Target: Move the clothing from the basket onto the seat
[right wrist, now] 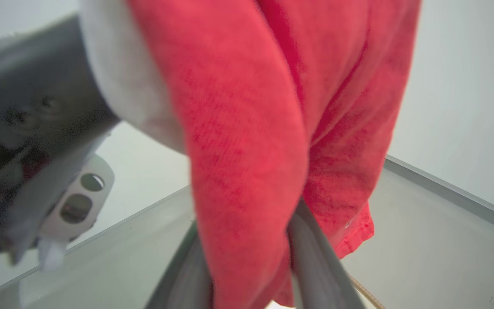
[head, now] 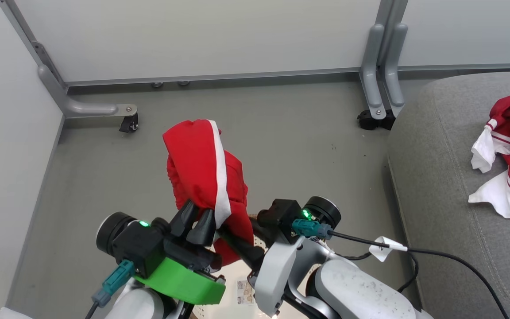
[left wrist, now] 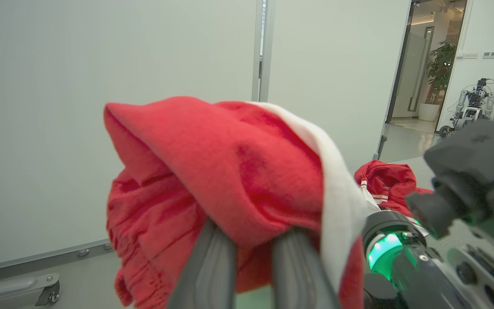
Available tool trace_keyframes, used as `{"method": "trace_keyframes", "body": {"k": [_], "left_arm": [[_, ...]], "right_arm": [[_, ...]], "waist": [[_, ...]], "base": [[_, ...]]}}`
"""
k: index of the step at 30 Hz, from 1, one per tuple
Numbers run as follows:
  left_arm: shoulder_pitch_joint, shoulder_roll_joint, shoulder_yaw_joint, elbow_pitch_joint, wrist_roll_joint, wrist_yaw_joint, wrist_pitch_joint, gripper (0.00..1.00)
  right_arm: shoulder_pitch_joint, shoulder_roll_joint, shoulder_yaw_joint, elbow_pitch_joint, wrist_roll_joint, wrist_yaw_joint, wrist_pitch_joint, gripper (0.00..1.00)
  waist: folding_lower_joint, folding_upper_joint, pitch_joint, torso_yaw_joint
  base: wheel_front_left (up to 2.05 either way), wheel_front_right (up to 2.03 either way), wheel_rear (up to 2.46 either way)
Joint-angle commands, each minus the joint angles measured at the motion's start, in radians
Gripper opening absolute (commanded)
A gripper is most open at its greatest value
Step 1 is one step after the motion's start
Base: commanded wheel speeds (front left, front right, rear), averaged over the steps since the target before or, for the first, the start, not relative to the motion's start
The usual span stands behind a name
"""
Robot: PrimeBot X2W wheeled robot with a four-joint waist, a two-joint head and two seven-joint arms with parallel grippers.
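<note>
Left gripper (left wrist: 251,235) is clamped on the shorts (left wrist: 230,163) in the left wrist view. Its two dark fingers (left wrist: 212,266) rise from 6 o'clock, and a fold of red cloth is pinched between their tips. The rest is bunched above them and droops toward 8 o'clock. The shorts' white side stripe (left wrist: 337,189) runs down at 4 o'clock. Past it, at 3 o'clock, the jersey (left wrist: 386,180) lies crumpled. A pale partition (left wrist: 79,86) stands behind, and far off at 2 o'clock there is another robot (left wrist: 470,103).

In the right wrist view the right gripper (right wrist: 251,274) comes up from 6 o'clock, with the shorts hanging down between its two fingers (right wrist: 320,262). The cloth touches both, but I cannot tell whether they press it or stand loose. At 10 o'clock the white stripe lies against a blurred dark part of the left gripper. Grey floor (right wrist: 423,240) shows at 4 o'clock.

In the head view the shorts are held up near the centre. The left gripper reaches them from 7 o'clock, and the right gripper's fingers point toward 9 o'clock beneath the cloth. The basket (head: 233,283) shows at 6 o'clock between the arms, with its label sticker (head: 245,292) on the pale bottom. The seat (head: 436,199) lies at 3 o'clock, and the jersey is on it at the right edge, well apart from the shorts.
</note>
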Motion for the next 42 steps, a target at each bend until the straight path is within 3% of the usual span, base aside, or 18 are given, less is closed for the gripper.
{"method": "trace_keyframes", "body": {"k": [1,9,10,11,18,29,42], "left_arm": [[-0.020,-0.001,0.001,-0.002,-0.010,-0.005,-0.006,0.00],[-0.013,0.000,0.004,-0.001,-0.009,0.002,-0.012,0.00],[-0.013,-0.001,0.005,-0.001,-0.004,0.008,-0.014,0.21],[-0.012,-0.003,0.005,-0.001,0.000,0.011,-0.015,1.00],[-0.003,-0.005,0.006,-0.005,0.016,0.019,-0.023,1.00],[0.031,0.023,-0.077,0.061,0.066,0.008,0.035,1.00],[0.039,0.017,-0.157,0.164,0.076,-0.029,0.057,1.00]], "right_arm": [[-0.015,0.006,0.002,0.015,0.016,0.000,-0.020,0.00],[-0.033,0.018,-0.008,0.067,0.052,0.000,-0.081,0.00],[-0.035,0.017,-0.014,0.068,0.055,0.000,-0.089,0.00],[-0.035,0.015,-0.019,0.069,0.056,0.000,-0.095,0.00],[-0.023,-0.010,-0.095,0.072,0.052,0.000,-0.133,0.00],[0.009,-0.065,-0.314,0.091,0.016,0.000,-0.142,0.00],[0.028,-0.098,-0.545,0.128,-0.019,0.000,-0.125,0.00]], "waist": [[0.0000,0.0000,-0.001,0.005],[0.0000,0.0000,-0.012,0.018],[0.0000,0.0000,-0.013,0.019],[0.0000,0.0000,-0.013,0.020],[0.0000,0.0000,-0.015,0.022],[0.0000,0.0000,-0.012,-0.016],[0.0000,0.0000,0.036,-0.172]], "base": [[0.00,0.00,0.00],[0.00,0.00,0.00],[0.00,0.00,0.00],[0.00,0.00,0.00],[0.00,0.00,0.00],[0.00,0.00,0.00],[0.00,0.00,0.00]]}}
